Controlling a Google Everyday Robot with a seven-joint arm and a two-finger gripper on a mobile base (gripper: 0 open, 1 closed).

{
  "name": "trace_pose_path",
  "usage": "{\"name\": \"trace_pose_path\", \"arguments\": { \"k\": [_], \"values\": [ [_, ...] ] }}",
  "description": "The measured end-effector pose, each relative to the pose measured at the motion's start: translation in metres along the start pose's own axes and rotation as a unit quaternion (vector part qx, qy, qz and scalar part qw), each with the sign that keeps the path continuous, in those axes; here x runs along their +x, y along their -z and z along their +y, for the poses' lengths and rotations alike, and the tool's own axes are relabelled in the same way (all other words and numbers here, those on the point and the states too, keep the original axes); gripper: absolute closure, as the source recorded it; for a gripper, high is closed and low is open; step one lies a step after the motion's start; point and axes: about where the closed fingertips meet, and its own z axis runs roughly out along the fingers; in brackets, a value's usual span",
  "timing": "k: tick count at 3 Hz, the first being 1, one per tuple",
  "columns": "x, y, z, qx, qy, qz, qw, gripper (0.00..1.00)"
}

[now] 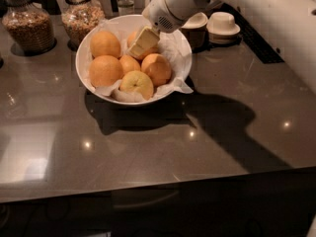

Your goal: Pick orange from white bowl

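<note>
Gripper comes down at an angle from the far right into the white bowl, tip at the far orange, probably picked because it sits high at the back and is easy to reach; can't tell whether it's apart or clamped.

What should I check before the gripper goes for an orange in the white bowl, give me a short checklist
1. Gripper above the white bowl, over its back part: ok.
2. Oranges in the bowl: ok, several lie on the paper lining.
3. Rear orange beneath the gripper, touched: cannot tell, it is partly hidden.
4. Bowl upright on the counter: ok.
5. Glass jars behind the bowl, apart from the gripper: ok.
</note>
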Motion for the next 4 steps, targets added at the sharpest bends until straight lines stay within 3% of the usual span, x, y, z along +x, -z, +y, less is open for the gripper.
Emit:
{"name": "trace_pose_path", "arguments": {
  "k": [1,2,3,4],
  "values": [
    [0.0,-0.005,0.002,0.013,-0.008,0.005,0.9999,0.42],
    [0.005,-0.008,0.004,0.025,-0.017,0.013,0.9995,0.45],
    [0.011,-0.01,0.0,0.045,-0.028,0.026,0.9982,0.36],
    [0.015,-0.01,-0.004,0.066,-0.035,0.034,0.9966,0.18]
  ]
}}
